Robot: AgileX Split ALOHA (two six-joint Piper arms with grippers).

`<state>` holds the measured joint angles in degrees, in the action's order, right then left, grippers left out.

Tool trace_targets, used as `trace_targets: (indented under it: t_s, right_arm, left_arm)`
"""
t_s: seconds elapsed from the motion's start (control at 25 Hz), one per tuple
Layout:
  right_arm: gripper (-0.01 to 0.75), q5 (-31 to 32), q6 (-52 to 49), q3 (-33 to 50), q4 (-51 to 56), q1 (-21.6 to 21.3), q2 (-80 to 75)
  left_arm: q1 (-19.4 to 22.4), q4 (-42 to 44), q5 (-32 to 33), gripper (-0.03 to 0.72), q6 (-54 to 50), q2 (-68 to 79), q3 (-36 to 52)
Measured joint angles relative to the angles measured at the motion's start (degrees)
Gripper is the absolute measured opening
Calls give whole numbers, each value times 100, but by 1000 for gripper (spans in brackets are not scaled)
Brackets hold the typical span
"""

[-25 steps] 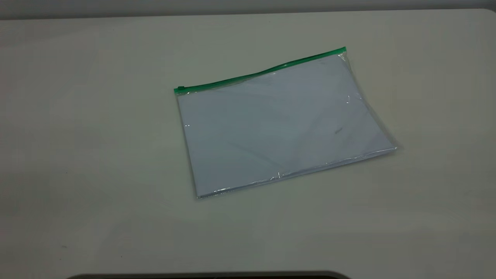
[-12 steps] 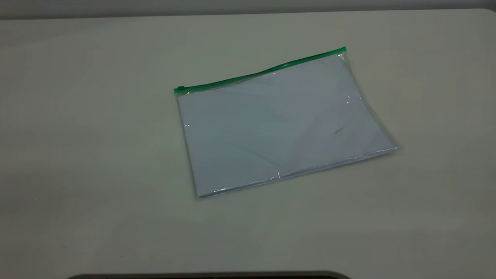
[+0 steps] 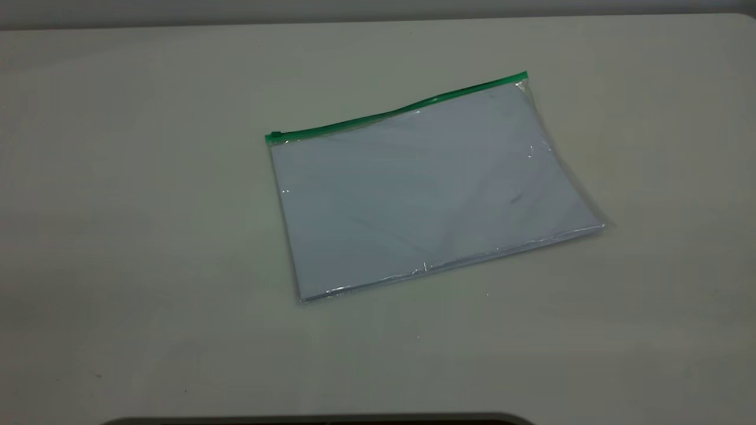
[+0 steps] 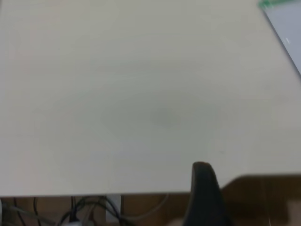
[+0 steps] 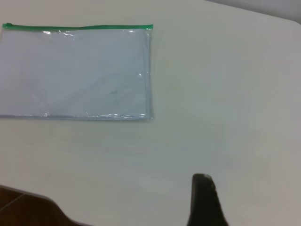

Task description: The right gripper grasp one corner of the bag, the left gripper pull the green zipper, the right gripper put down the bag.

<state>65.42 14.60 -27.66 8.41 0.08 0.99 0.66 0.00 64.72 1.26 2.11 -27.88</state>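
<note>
My left gripper (image 4: 202, 197) hangs high above the table (image 3: 118, 236), well apart from the one bag (image 3: 425, 189); I cannot tell how it is set. The bag lies flat mid-table, its green zipper (image 3: 396, 112) along the far edge, rising rightward. My right gripper (image 5: 204, 202) is likewise unreadable.

Counted on one pale beige table (image 3: 147, 206): one flat clear plastic bag (image 3: 425, 189) of pale bluish-white sheets, one bright green zipper strip (image 3: 396, 112) with one small green slider tab (image 3: 275, 136).
</note>
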Motion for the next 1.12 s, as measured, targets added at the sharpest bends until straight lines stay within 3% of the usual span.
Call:
trace_targets:
  t_s: [1.12]
  right_arm:
    - [524, 0, 0, 0, -22, 0, 0]
  left_arm:
    - [30, 48, 25, 569, -126, -319, 0]
